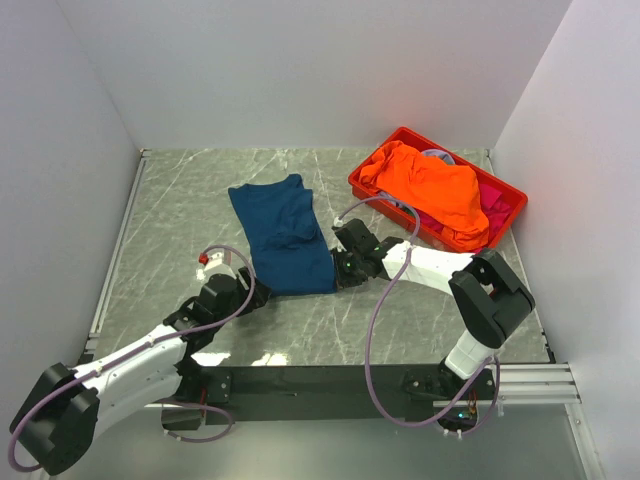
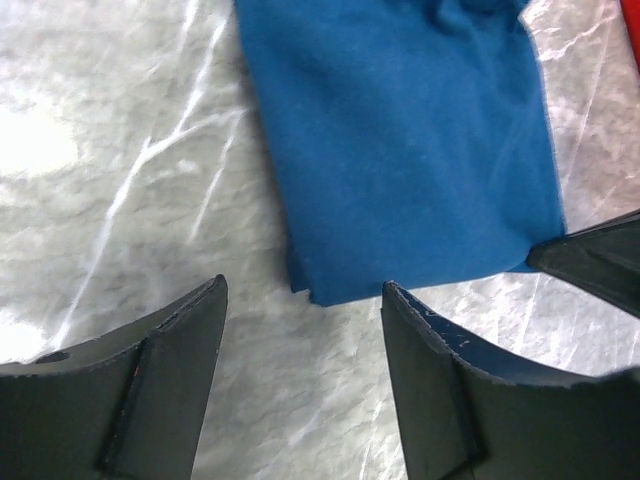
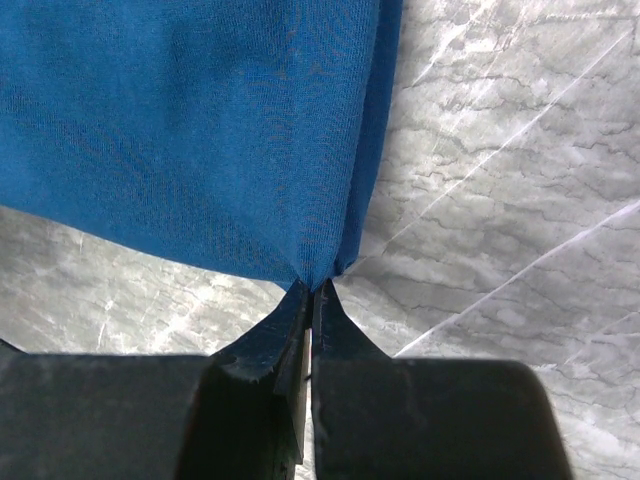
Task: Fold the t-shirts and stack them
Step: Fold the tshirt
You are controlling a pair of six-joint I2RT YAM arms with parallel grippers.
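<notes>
on the counter (image 1: 180, 220), blue shirt (image 1: 283, 235) half folded, right jaws pinching its corner, left jaws wide; orange shirt (image 1: 425, 185), maybe pink ones (image 1: 495, 200), wait in crate (image 1: 404, 132).

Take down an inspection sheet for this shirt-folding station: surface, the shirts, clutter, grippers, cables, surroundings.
Surface: grey marble-patterned tabletop, flat, no spills seen.
Job's things: dark blue cloth t-shirt lies flat mid-table, seemingly folded lengthwise; bright orange t-shirt heaped over magenta-pink cloth in the crate.
Clutter: red plastic crate at far right; nothing else seen.
Grippers: left gripper open, just short of the blue shirt's near left corner; right gripper shut on its near right corner.
Cables: mauve cables loop off both arms.
Surroundings: plain white walls on three sides.
</notes>
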